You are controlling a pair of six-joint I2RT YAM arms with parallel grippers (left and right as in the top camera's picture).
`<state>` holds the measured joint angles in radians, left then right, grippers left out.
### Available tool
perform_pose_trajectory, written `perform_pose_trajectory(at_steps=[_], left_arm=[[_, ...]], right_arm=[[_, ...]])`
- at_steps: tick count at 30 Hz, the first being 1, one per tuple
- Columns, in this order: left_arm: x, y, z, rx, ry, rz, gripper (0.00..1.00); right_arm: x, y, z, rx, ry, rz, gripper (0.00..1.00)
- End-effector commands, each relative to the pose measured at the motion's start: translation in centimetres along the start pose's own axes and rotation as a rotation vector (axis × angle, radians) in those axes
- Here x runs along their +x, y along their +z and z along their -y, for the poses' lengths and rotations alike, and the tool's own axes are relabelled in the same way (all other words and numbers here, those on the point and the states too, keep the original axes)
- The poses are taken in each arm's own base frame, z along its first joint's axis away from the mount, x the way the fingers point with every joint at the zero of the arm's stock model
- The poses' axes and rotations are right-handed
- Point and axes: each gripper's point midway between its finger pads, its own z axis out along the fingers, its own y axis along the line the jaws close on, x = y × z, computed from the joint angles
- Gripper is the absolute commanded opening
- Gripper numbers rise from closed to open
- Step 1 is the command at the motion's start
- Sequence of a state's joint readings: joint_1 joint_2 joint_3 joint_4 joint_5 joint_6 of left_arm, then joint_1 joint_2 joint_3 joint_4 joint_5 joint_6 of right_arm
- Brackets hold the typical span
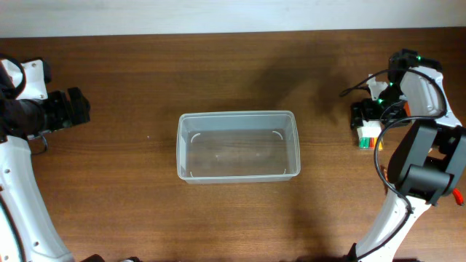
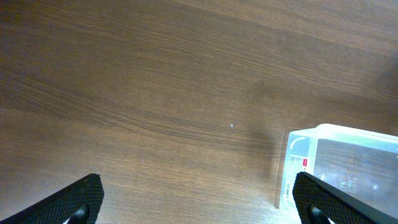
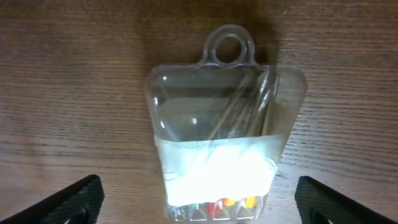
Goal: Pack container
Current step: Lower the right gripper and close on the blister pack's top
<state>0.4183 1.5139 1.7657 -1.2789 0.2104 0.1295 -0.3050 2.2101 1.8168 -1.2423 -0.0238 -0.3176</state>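
The container [image 1: 238, 145], a clear plastic bin, stands empty at the table's middle. One of its corners, with a label, shows in the left wrist view [image 2: 348, 163]. A small clear pack of tools [image 1: 369, 136] with a white label and coloured handles lies at the right. It fills the right wrist view [image 3: 224, 134], its hanging loop pointing away. My right gripper [image 1: 362, 120] [image 3: 199, 205] is open and hovers over the pack, one finger on each side. My left gripper [image 1: 79, 109] [image 2: 199, 202] is open and empty over bare wood, left of the container.
The table [image 1: 145, 73] is dark wood with a pale edge along the back. A small orange-red item [image 1: 457, 195] shows at the right edge, mostly hidden by the right arm. Cables hang around the right wrist.
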Motion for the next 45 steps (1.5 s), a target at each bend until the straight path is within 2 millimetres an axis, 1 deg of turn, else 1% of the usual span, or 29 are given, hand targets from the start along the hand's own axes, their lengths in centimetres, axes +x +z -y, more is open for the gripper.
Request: perform_pose_trajectory(at_steps=[1, 6, 12, 25, 45], left_arm=[[-0.6, -0.4, 0.1, 0.006, -0.007, 0.021, 0.99], [-0.6, -0.4, 0.1, 0.006, -0.007, 0.021, 0.99], [-0.6, -0.4, 0.1, 0.006, -0.007, 0.021, 0.99], [-0.6, -0.4, 0.1, 0.006, -0.007, 0.021, 0.99], [-0.6, -0.4, 0.1, 0.006, -0.007, 0.021, 0.99]], right_arm=[[0.2, 0.3, 1.3, 0.011, 0.029, -0.002, 0.99], [0.4, 0.8, 1.4, 0.01, 0.032, -0.005, 0.99], [0.8, 1.6, 1.0, 0.004, 0.027, -0.021, 0.99], [0.5, 1.6, 1.0, 0.006, 0.022, -0.007, 0.99], [0.6, 1.6, 1.3, 0.023, 0.022, -0.015, 0.99]])
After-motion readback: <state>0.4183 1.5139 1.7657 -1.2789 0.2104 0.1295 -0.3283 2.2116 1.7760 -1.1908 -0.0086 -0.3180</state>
